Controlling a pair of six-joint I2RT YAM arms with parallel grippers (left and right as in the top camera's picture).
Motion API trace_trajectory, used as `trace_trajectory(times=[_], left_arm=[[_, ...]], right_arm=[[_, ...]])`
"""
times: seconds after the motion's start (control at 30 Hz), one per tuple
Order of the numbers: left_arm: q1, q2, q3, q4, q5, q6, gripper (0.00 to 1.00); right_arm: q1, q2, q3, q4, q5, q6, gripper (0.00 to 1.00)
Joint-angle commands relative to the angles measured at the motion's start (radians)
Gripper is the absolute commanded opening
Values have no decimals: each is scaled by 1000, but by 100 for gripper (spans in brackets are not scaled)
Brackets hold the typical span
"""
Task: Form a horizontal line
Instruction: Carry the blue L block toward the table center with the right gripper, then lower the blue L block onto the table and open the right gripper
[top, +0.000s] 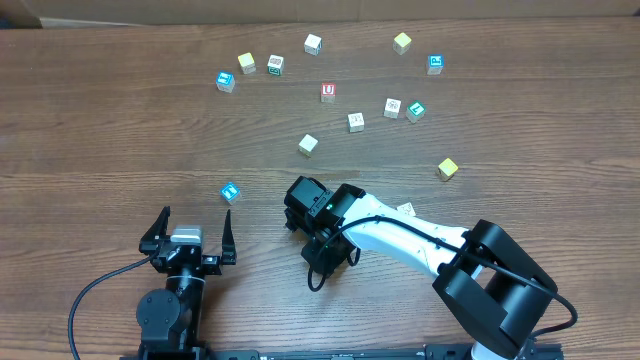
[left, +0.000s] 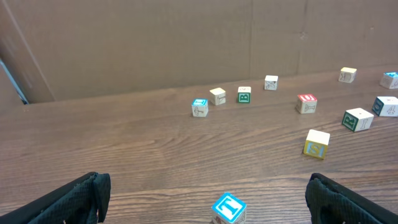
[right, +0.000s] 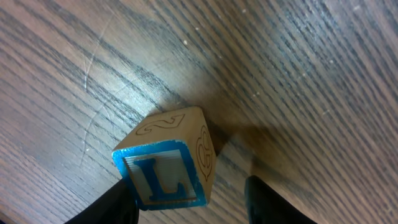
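Your right tool (right: 189, 198) is down over the blue L cube (right: 165, 168), near the middle of the tabletop (top: 100, 150) and toward the edge where the arms are mounted. Its jaws are partly open and straddle the cube. In the right wrist view one finger (right: 121, 205) sits against the cube's lower corner, while the other finger stands just clear of the opposite side. The cube rests on the wood, turned at an angle to the grain. From overhead the right tool hides it.

Your left tool (top: 196, 216) is spread wide and holds nothing, close to the same edge and nearer the left corner. A blue-faced cube (top: 230, 191) lies just beyond its fingertips.

The horizontal line is not yet formed: the other cubes lie scattered and apart across the far half of the tabletop. Among them are a red U cube (top: 328, 92) and a yellow cube (top: 447, 168).
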Motion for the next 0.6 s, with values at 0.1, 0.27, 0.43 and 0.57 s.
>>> trace_trajectory(times=[0.1, 0.27, 0.43, 0.57], left_arm=[[4, -10, -3, -1, -6, 19, 100], [4, -10, -3, -1, -6, 19, 100], [4, -10, -3, -1, -6, 19, 100], [4, -10, -3, -1, -6, 19, 100]], right_arm=[[4, 5, -1, 15, 10, -10, 63], [4, 4, 11, 23, 9, -29, 63], [4, 4, 29, 28, 9, -29, 56], [4, 4, 34, 39, 10, -29, 50]])
